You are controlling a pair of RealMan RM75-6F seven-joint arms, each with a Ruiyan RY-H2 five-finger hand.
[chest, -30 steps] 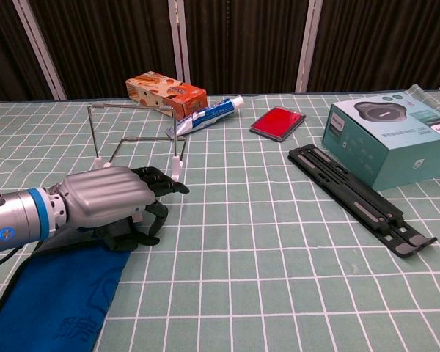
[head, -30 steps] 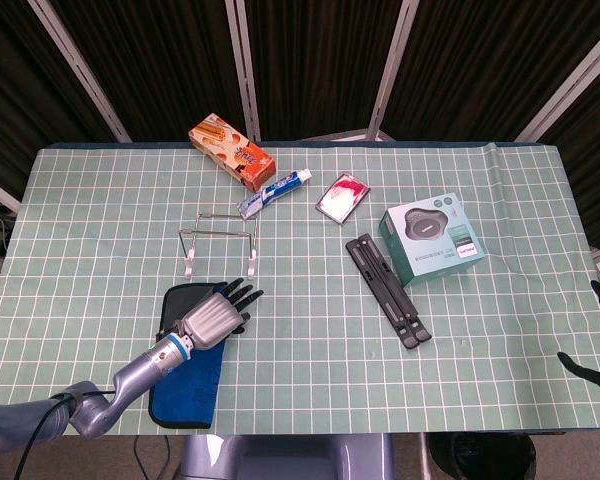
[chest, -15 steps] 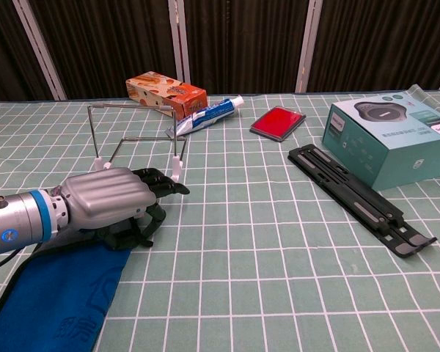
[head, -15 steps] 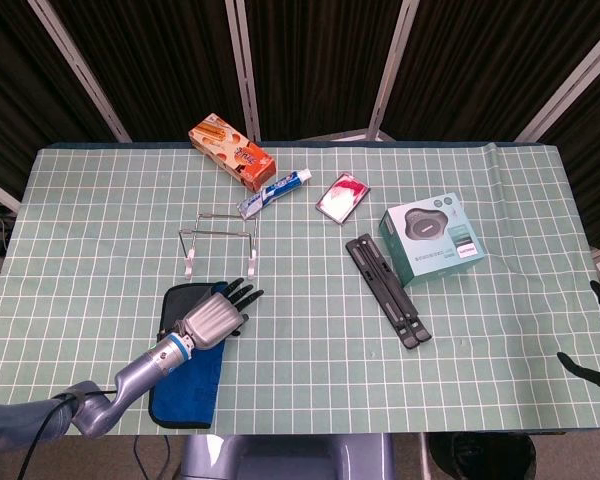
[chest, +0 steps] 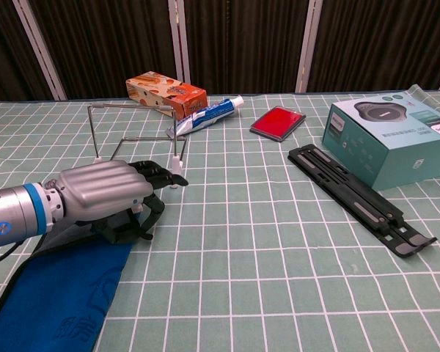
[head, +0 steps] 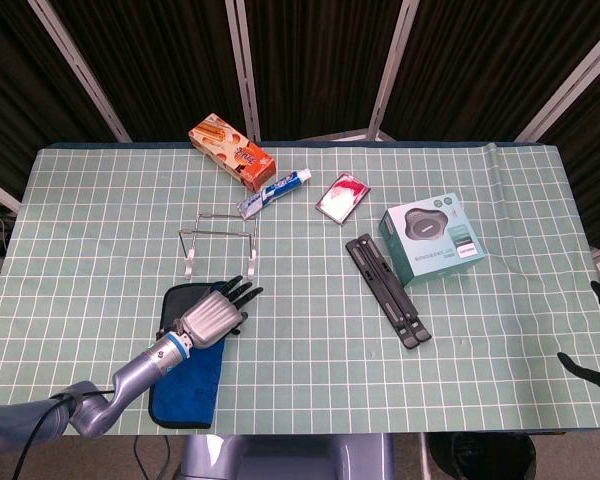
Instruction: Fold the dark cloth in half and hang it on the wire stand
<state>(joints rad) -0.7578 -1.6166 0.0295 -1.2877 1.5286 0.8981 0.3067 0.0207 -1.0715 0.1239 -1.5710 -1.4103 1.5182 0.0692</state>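
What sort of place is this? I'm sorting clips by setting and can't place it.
Most likely a robot lab or data-collection bench, not a home. A green gridded mat covers the table, dark curtain panels close off the back, and unrelated props sit on the mat: a toothpaste tube, a teal box, a wire stand.

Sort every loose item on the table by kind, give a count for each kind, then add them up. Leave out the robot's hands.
Boxes: 2, the orange snack box and the teal product box
Toothpaste tubes: 1
Red flat cases: 1
Black folding stands: 1
Wire stands: 1
Dark cloths: 1
Total: 7
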